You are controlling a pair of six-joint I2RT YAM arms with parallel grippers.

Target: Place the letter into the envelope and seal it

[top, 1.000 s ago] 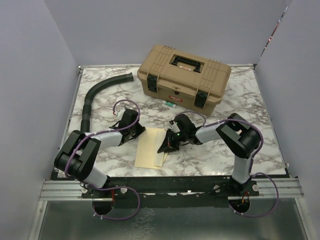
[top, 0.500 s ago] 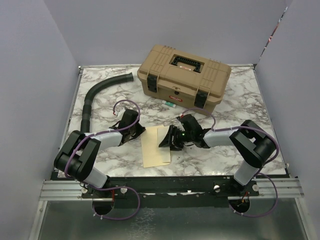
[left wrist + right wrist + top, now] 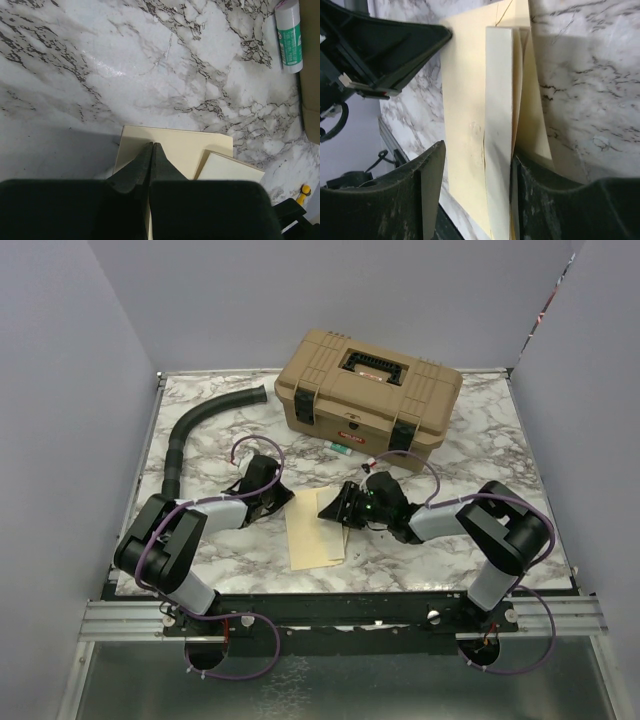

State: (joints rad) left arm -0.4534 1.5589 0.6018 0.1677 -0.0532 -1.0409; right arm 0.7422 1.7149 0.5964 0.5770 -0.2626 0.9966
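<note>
The envelope lies flat on the bench, near the middle of its near half. Its near short edge sits close to the bench's near edge. Bare marble stays open to the right of the right arm and along the left side. Farther back, the toolbox closes off the far middle. A glue stick lies just in front of the toolbox, apart from both arms. A black hose curves along the far left, well clear of the paper.

The left tool has its fingers pressed together with no gap. Their tips rest on the envelope's far left part, just inside its far edge. No paper shows between them.

The right tool stands open at the envelope's far right corner, its fingers on either side of a pale leaf that rises on edge off the envelope. The leaf leans against the right-hand finger. A clear gap separates it from the left-hand finger, so the tool is not clamping it. More thin layers fan out behind the leaf. Whether the leaf is the envelope's own flap or a separate sheet cannot be told. The left wrist view shows the same paler piece overlapping the envelope's right part.

The two tools face each other across the envelope's far end, near but not touching.
</note>
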